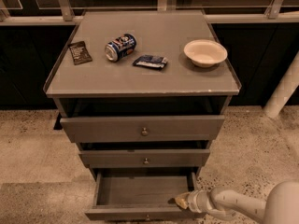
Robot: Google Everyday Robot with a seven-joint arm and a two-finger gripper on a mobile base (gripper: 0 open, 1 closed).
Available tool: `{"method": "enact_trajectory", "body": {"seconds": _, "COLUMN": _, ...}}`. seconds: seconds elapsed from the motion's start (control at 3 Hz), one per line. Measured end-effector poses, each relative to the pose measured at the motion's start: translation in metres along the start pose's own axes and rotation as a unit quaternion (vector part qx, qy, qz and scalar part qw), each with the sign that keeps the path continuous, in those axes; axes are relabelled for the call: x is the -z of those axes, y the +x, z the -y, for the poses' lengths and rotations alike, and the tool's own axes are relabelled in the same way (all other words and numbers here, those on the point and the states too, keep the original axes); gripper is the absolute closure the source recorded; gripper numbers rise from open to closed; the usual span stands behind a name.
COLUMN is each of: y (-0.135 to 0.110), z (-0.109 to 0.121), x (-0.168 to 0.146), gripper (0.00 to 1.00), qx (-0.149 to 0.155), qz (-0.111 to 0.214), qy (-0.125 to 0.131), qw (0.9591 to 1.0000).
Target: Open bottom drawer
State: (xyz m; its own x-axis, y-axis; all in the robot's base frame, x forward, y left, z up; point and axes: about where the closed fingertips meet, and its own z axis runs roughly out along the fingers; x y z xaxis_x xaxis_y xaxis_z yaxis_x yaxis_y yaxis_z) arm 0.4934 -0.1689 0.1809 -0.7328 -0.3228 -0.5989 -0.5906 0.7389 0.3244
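Note:
The grey cabinet has three drawers. The bottom drawer (140, 213) is pulled out, showing its bare inside; its small knob (147, 217) sits at the frame's lower edge. The middle drawer (145, 158) and top drawer (142, 128) stick out only slightly. My gripper (180, 201) is at the bottom drawer's front right corner, just inside its front panel, on the end of my white arm (233, 203) that comes in from the lower right.
On the cabinet top (140, 80) lie a dark packet (80, 52), a blue can on its side (120, 46), a blue snack bag (150, 61) and a white bowl (205, 52). A white post (282, 90) stands at right. Speckled floor surrounds the cabinet.

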Motion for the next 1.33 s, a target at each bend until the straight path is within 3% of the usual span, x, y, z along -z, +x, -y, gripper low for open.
{"method": "enact_trajectory", "body": {"seconds": 0.33, "y": -0.003, "z": -0.003, "x": 0.005, "gripper": 0.35, "qx": 0.002, "qz": 0.019, "qy": -0.002, "qw": 0.9998}}
{"method": "enact_trajectory", "body": {"seconds": 0.67, "y": -0.014, "z": -0.01, "x": 0.017, "gripper": 0.12, "qx": 0.015, "qz": 0.051, "qy": 0.012, "qw": 0.9985}}
{"method": "enact_trajectory", "body": {"seconds": 1.0, "y": -0.015, "z": -0.01, "x": 0.019, "gripper": 0.0, "qx": 0.014, "qz": 0.055, "qy": 0.013, "qw": 0.9983}}
{"method": "enact_trajectory", "body": {"seconds": 1.33, "y": -0.015, "z": -0.01, "x": 0.019, "gripper": 0.0, "qx": 0.014, "qz": 0.055, "qy": 0.012, "qw": 0.9983}}
